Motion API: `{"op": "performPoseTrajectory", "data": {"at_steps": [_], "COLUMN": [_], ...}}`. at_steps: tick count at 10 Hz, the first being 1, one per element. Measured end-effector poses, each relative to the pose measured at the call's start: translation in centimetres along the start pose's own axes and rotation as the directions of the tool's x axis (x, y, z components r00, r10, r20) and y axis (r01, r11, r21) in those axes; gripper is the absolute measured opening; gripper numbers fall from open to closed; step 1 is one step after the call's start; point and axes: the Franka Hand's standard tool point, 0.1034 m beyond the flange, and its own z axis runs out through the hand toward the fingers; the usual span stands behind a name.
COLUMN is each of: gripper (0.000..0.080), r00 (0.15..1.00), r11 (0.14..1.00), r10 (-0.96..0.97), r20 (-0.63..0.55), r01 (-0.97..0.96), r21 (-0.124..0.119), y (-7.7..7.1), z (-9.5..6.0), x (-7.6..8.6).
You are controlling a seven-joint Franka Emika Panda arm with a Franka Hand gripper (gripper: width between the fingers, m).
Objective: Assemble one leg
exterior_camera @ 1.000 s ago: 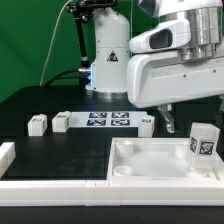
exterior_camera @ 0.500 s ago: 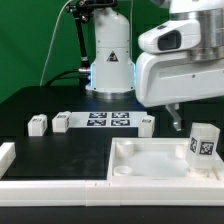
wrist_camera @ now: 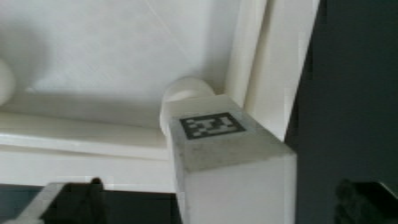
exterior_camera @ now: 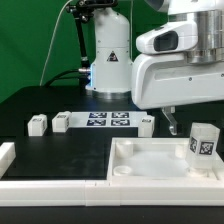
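In the exterior view the leg [exterior_camera: 203, 145] stood upright in the corner of the white tray-like top [exterior_camera: 128, 170] on the exterior view's right, its tag facing the camera. The arm [exterior_camera: 180, 70] hung above the far rim of the top. Only one thin dark finger of the gripper [exterior_camera: 171, 121] showed clearly beneath it, to the exterior view's left of the leg and apart from it. From here I could not tell how the fingers stood. Three spare legs [exterior_camera: 37, 124] lay on the black tabletop [exterior_camera: 40, 100] in a row with the marker board [exterior_camera: 108, 120], well apart from the top.

The wrist view looked down on the tagged end of the leg, standing in the round socket at the top's corner. The two dark fingertips [wrist_camera: 71, 200] sat spread wide at either side of the picture, the leg between them and neither one touching it. So the gripper was spread and held nothing.

As a judgement, the step in hand was fixing this leg into its corner socket, with the gripper lined up for a grasp. The next move would call for lowering the spread fingers squarely around the leg, pinching it without tipping it against the rim, then turning it to seat it.
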Motion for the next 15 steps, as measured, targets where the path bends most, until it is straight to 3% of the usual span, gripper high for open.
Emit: {"op": "performPoseTrajectory", "data": {"at_steps": [2, 4, 9, 11, 13, 15], "gripper": [0.0622, 0.0293, 0.0294, 0.0294, 0.0295, 0.0297], "r00": [1.0, 1.0, 0.999, 0.981, 0.873, 0.728], "r11": [1.0, 1.0, 0.999, 0.981, 0.873, 0.727], "r10": [-0.01, -0.01, 0.033, 0.191, 0.487, 0.686], "r20": [0.002, 0.002, 0.002, 0.003, -0.023, -0.011], "r01": [0.01, 0.01, -0.033, -0.191, -0.486, -0.684], "r21": [0.0, 0.001, 0.005, 0.011, 0.048, 0.056], "y": [0.02, 0.01, -0.04, -0.11, 0.03, -0.24], "z": [0.1, 0.09, 0.09, 0.15, 0.18, 0.16], "x": [-0.05, -0.05, -0.04, -0.09, 0.03, 0.05]}}
